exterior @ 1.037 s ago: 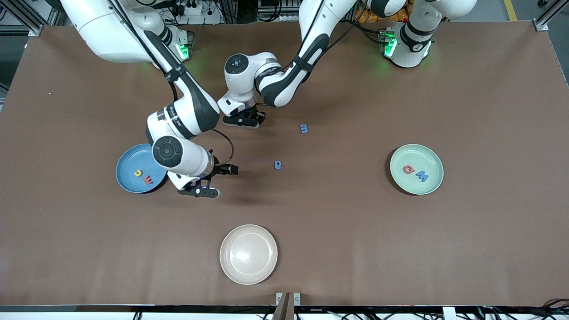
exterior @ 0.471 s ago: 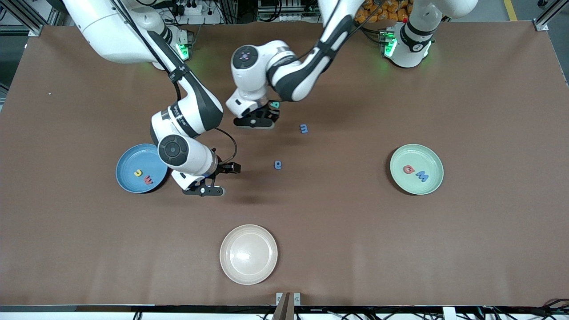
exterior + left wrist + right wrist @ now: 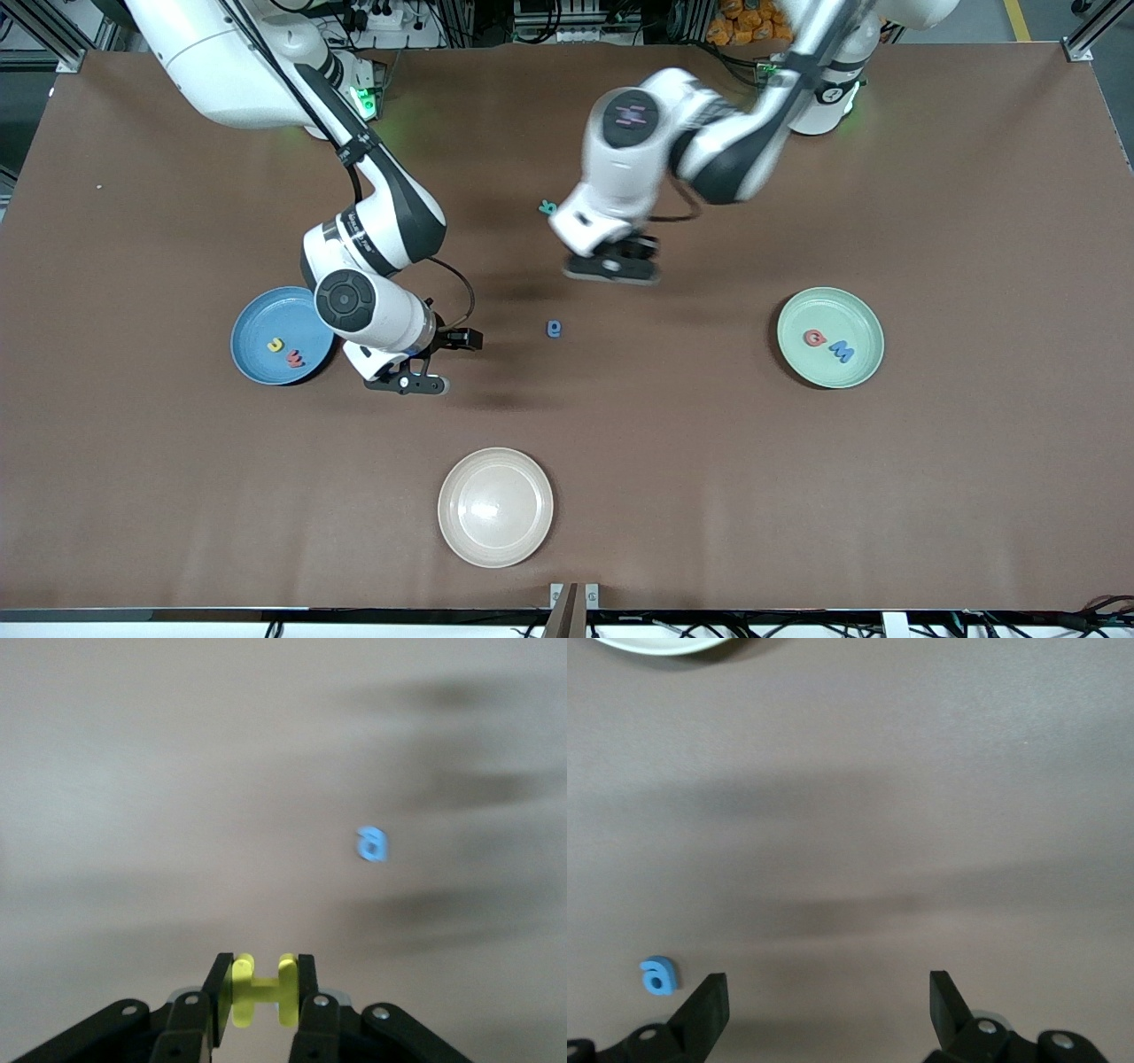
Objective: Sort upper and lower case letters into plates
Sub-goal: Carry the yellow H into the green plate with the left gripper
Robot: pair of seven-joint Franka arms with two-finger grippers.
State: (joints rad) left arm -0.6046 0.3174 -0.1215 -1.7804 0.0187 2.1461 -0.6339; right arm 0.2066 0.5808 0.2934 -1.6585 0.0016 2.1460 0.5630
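Note:
My left gripper hangs over the middle of the table, shut on a yellow letter H pinched flat between its fingers. A blue lower-case letter lies on the table and also shows as the blue letter in the left wrist view. A teal letter lies farther from the front camera. The blue plate holds a yellow letter and a red letter. The pale green plate holds a red letter and a blue M. My right gripper stands open beside the blue plate, nothing between its fingers.
A beige plate sits near the front edge, and its rim shows in the right wrist view. The blue letter lies just outside one right finger. Bare brown table surrounds the plates.
The left arm swung toward its own end of the table with the yellow H, uncovering the teal letter and now covering a blue letter m. The right gripper barely shifted.

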